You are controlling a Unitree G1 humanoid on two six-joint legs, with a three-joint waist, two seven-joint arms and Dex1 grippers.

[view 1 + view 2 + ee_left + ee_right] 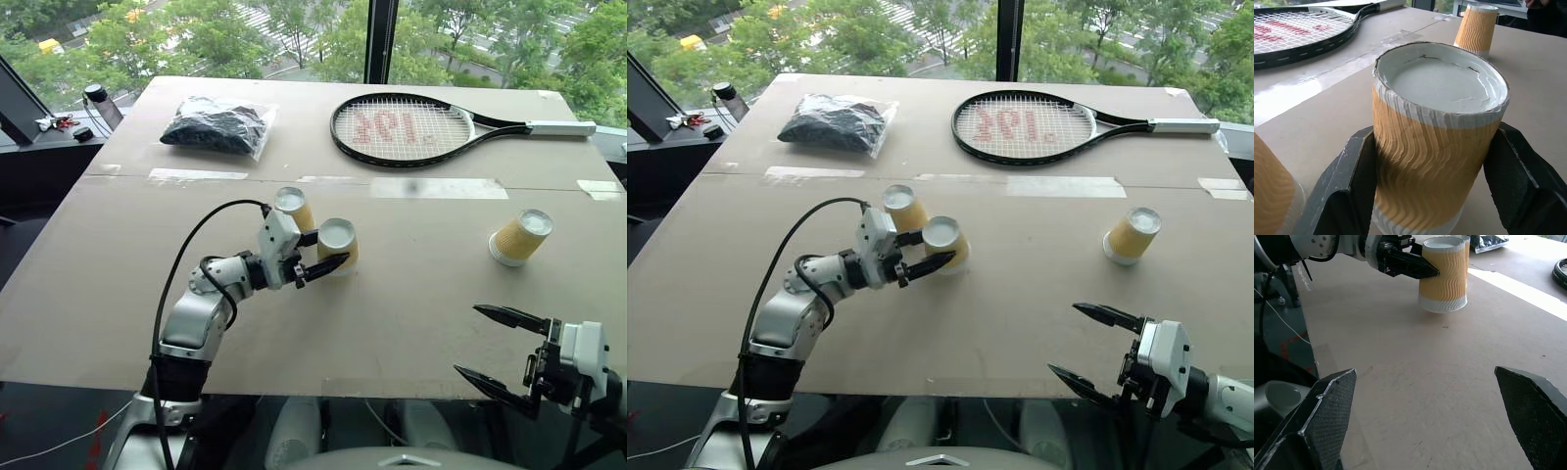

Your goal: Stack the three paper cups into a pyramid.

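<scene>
right now the left gripper (331, 257) has its fingers (1339, 196) clamped on the sides of one upside-down paper cup (337, 242), which stands on the desk (411, 294) just beside a second cup (293, 208). the third cup (520, 237) sits well apart, nearer the right gripper (498, 348), whose fingers are spread and empty. squeeze lightly so the ribbed wall doesn't crumple, and keep the cup upright while nudging it against its neighbour.

Head pair above; wrists table-level.
</scene>
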